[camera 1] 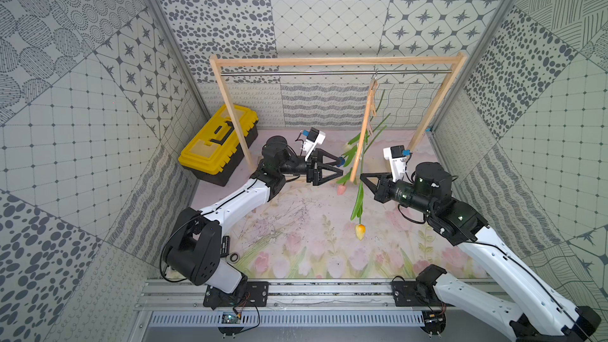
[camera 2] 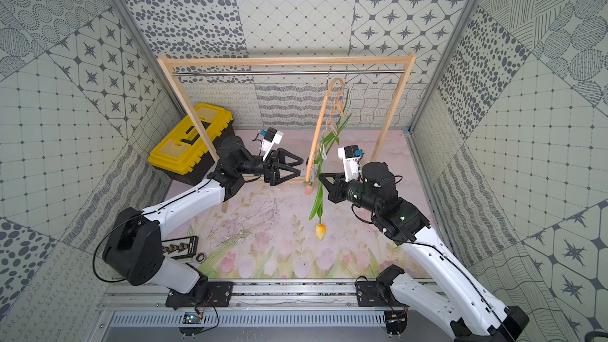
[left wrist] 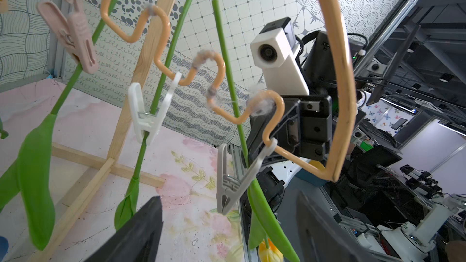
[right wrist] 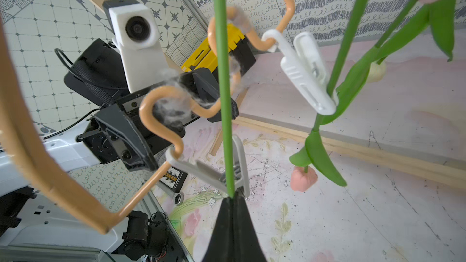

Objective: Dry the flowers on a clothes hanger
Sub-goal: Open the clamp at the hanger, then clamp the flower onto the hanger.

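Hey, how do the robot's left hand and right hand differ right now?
The left hand is open and holds nothing; the right hand is shut on the stem of the yellow tulip. The left hand sits on one side of the clothes hanger, the right hand on the opposite side. Both point at the hanger's lower end.

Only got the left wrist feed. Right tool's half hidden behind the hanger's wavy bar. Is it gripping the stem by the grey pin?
Observer: Yes. The right wrist view shows the right tool shut on the yellow-orange tulip's stem, beside the grey clothespin.
Operator: Hanger on the rail?
Observer: Yes, both top views show the clothes hanger hooked over the steel rail.
Operator: Which flower's on the white pin?
Observer: The pink tulip; its stem runs up into the white clothespin.
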Action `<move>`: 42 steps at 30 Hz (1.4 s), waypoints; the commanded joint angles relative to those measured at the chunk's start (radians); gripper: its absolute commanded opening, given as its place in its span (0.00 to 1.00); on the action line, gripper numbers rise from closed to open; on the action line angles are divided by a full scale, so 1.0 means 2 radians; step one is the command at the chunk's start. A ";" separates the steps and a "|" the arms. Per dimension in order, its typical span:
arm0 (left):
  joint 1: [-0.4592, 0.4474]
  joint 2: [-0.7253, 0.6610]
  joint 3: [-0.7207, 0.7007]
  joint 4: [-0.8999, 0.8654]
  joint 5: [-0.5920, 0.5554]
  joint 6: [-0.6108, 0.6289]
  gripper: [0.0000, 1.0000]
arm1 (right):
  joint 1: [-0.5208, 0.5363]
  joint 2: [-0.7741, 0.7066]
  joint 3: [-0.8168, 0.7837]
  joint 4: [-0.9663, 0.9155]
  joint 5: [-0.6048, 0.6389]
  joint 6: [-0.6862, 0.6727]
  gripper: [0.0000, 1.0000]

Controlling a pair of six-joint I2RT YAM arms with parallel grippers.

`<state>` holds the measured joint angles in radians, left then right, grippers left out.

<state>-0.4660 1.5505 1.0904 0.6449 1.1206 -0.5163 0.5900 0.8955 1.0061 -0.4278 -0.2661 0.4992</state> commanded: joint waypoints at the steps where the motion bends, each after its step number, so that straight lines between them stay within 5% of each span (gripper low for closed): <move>1: -0.023 0.025 0.024 0.066 0.028 -0.023 0.84 | -0.006 0.008 0.020 -0.018 -0.020 -0.027 0.00; 16: -0.077 0.028 0.054 -0.034 0.010 0.067 0.76 | -0.013 0.007 0.026 -0.035 -0.026 -0.039 0.00; 29: -0.085 0.024 0.075 -0.114 -0.015 0.122 0.54 | -0.014 0.000 0.019 -0.030 -0.019 -0.038 0.00; 42: -0.114 0.007 0.023 -0.016 -0.126 0.071 0.33 | -0.003 -0.122 -0.129 0.067 0.043 0.067 0.00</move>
<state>-0.6704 1.5833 1.1809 0.4679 0.9821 -0.3359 0.5728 0.6926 0.7929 -0.4091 -0.2146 0.5514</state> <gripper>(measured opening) 0.343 0.070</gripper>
